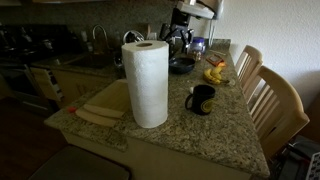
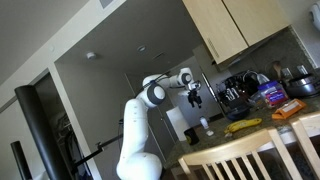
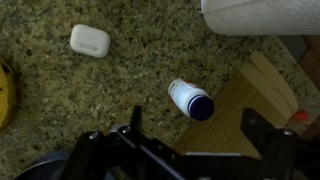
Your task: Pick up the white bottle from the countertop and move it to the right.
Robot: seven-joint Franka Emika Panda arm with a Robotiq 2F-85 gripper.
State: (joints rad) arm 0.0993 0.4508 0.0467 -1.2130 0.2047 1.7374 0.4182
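In the wrist view, the white bottle (image 3: 186, 98), small with a dark blue cap, stands on the speckled granite countertop (image 3: 120, 80) right beside the edge of a wooden cutting board. My gripper (image 3: 192, 135) is open and empty. It hangs above the bottle, its two black fingers spread to either side and touching nothing. In an exterior view the bottle (image 2: 204, 124) is a small white shape on the counter below my gripper (image 2: 195, 96). In an exterior view my gripper (image 1: 179, 38) is high behind the paper towel roll, which hides the bottle.
A big paper towel roll (image 1: 148, 82) stands by a wooden cutting board (image 1: 100, 108). A black mug (image 1: 200, 98), bananas (image 1: 215, 72) and a dark bowl (image 1: 182, 65) sit on the counter. A white earbud case (image 3: 90, 40) lies near the bottle. Wooden chairs (image 1: 275, 105) line the counter edge.
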